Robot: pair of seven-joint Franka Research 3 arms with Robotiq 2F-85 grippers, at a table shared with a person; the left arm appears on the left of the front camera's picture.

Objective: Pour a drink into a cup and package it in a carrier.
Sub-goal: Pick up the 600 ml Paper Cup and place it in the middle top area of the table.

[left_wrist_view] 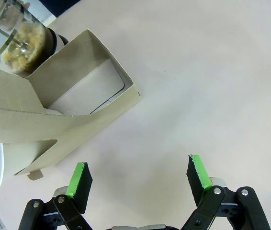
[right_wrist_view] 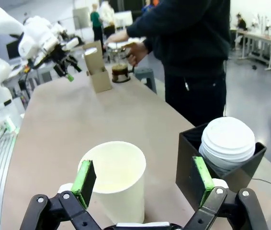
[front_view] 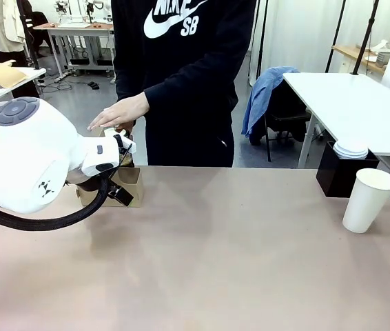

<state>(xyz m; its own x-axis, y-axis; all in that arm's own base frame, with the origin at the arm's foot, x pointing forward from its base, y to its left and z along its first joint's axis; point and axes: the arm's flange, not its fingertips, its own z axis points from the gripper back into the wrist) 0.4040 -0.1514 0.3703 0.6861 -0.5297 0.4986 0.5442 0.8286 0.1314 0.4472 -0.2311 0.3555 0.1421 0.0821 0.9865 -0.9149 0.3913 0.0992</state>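
At the right of the surface (front_view: 236, 262), the empty, unlidded paper cup (front_view: 368, 200) stands beside the lid box (front_view: 333, 178); the right tool (right_wrist_view: 142, 171) is open, facing it. The left tool (left_wrist_view: 138, 172) is open beside the cardboard carrier (left_wrist_view: 85, 120). Pouring appears pending; next, steady the cup.

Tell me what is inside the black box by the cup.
A stack of white lids sits in the black box, rising above its rim. The walls hide the lower lids and the bottom, so anything underneath cannot be seen.
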